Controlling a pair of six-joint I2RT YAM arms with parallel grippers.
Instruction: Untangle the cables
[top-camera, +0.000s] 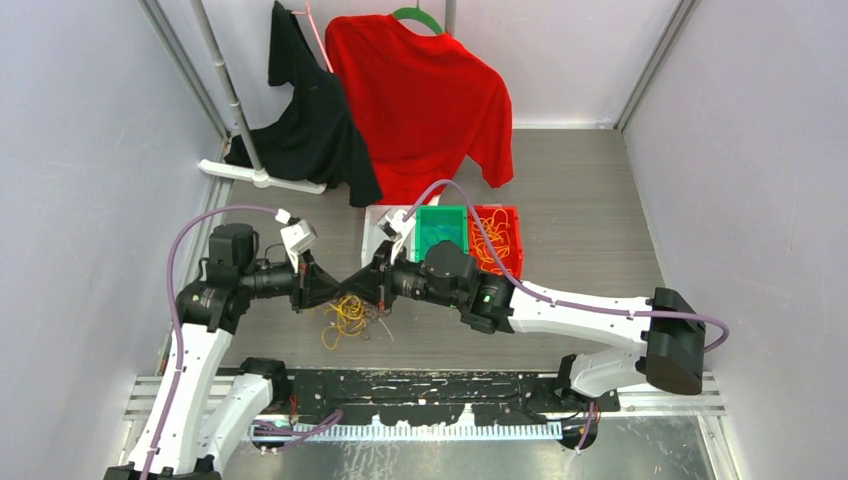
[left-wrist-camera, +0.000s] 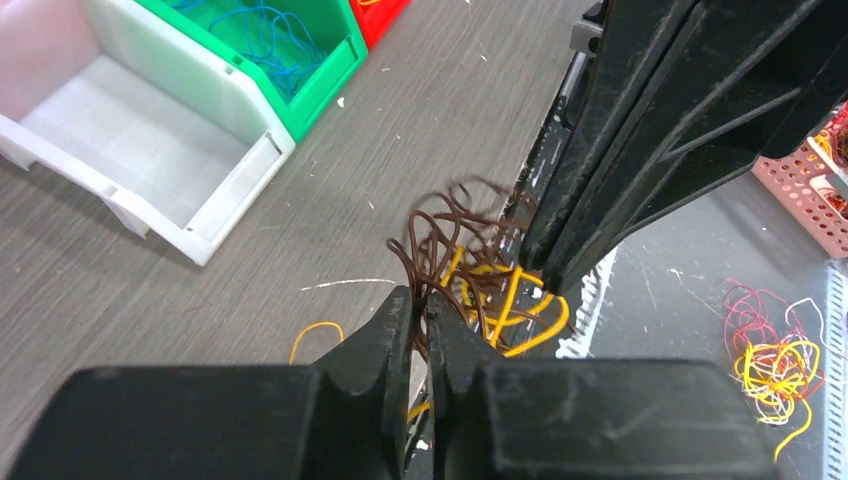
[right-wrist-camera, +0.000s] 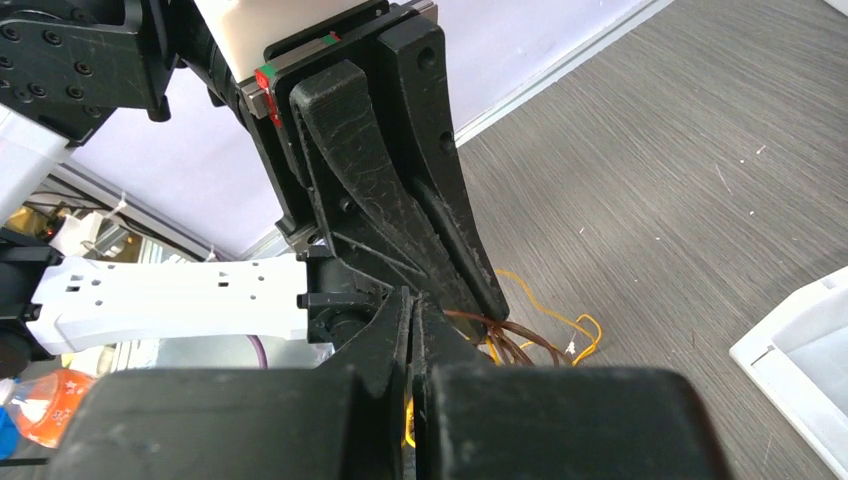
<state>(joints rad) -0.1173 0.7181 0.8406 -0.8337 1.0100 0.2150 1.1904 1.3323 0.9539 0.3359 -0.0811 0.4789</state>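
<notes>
A tangle of dark brown cables (left-wrist-camera: 450, 235) and orange-yellow cables (left-wrist-camera: 520, 315) hangs just above the table between my two grippers; it also shows in the top view (top-camera: 349, 315). My left gripper (left-wrist-camera: 420, 300) is shut on a bunch of the dark brown strands. My right gripper (right-wrist-camera: 413, 300) is shut, tip to tip with the left gripper (top-camera: 335, 285), and an orange-yellow strand runs up to its tips (left-wrist-camera: 545, 280). Brown strands (right-wrist-camera: 520, 338) and yellow loops (right-wrist-camera: 575, 335) trail past the left gripper's fingers (right-wrist-camera: 460, 260). Blue cables (left-wrist-camera: 265, 35) lie in the green bin.
A white bin (left-wrist-camera: 150, 130), a green bin (top-camera: 443, 228) and a red bin (top-camera: 497, 235) with orange cables stand behind the grippers. A black shirt (top-camera: 310, 110) and a red shirt (top-camera: 420, 90) hang on a rack. Another red-yellow tangle (left-wrist-camera: 770, 355) lies by a pink basket (left-wrist-camera: 810, 190).
</notes>
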